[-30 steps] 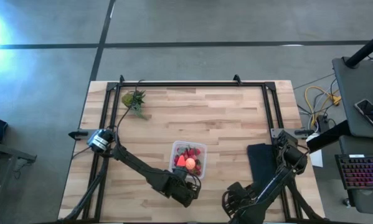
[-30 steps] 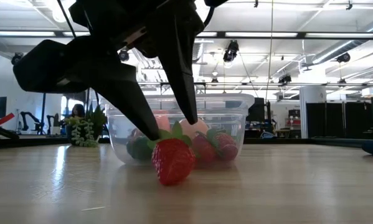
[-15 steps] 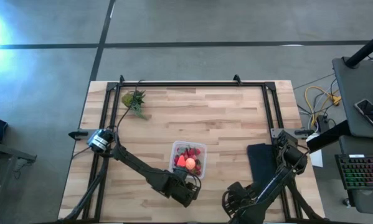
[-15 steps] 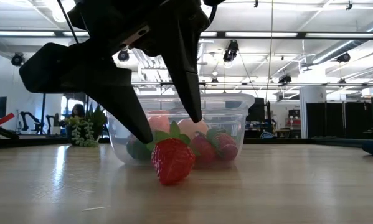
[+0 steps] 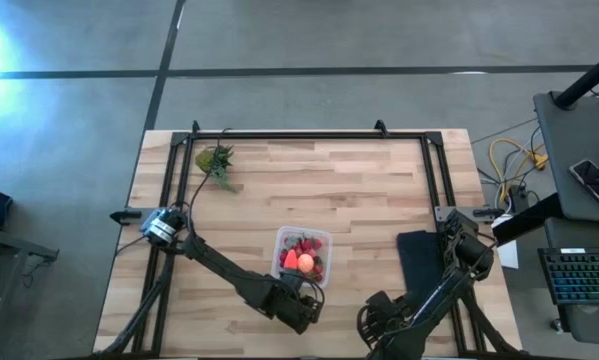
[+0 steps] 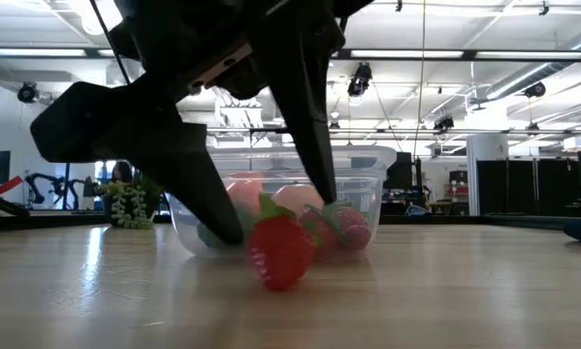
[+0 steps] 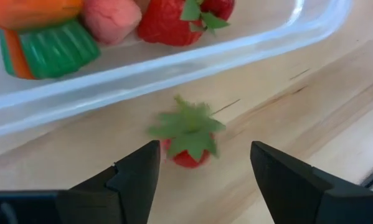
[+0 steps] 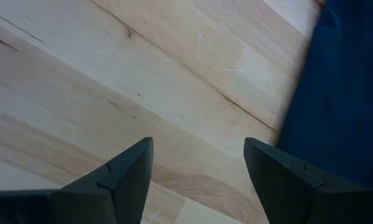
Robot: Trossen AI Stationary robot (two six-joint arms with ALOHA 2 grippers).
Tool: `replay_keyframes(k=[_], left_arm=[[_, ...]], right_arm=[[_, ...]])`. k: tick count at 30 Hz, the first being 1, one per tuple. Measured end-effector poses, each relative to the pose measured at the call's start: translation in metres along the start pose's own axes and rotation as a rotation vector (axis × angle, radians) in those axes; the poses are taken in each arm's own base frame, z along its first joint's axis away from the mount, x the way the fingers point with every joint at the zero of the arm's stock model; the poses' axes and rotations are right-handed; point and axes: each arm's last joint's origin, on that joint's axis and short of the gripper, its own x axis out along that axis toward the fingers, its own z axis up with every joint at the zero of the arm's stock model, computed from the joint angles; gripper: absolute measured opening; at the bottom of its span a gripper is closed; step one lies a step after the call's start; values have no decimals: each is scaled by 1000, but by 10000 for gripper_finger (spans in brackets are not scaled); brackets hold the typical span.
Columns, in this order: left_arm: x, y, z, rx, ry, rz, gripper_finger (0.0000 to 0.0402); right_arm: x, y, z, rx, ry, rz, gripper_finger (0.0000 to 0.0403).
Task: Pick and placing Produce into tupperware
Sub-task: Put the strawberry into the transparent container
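Strawberry (image 7: 187, 142) lying loose between spread fingers of left gripper (image 7: 202, 163), just beside tupperware (image 7: 174, 62). You're risking knocking it rolling while closing. Right gripper (image 8: 197, 163) waiting, fingers apart.

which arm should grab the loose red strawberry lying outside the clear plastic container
Left. The left gripper is open and straddles the loose red strawberry beside the clear plastic square container. The right gripper hangs open over bare wooden table near the black pad.
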Motion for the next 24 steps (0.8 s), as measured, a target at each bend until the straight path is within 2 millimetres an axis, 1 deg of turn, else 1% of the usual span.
replay_keyframes(k=[8,14,18,24], left_arm=[[8,6,-2,-2,8,26,235],[9,7,-2,-2,7,25,235],[12,12,-2,2,4,43,235],[14,15,-2,1,-2,49,235]], right_arm=[[0,0,0,-2,0,0,244],[1,0,0,-5,-1,-4,244],[1,0,0,-5,-1,-5,244],[2,-1,0,-5,1,-7,244]])
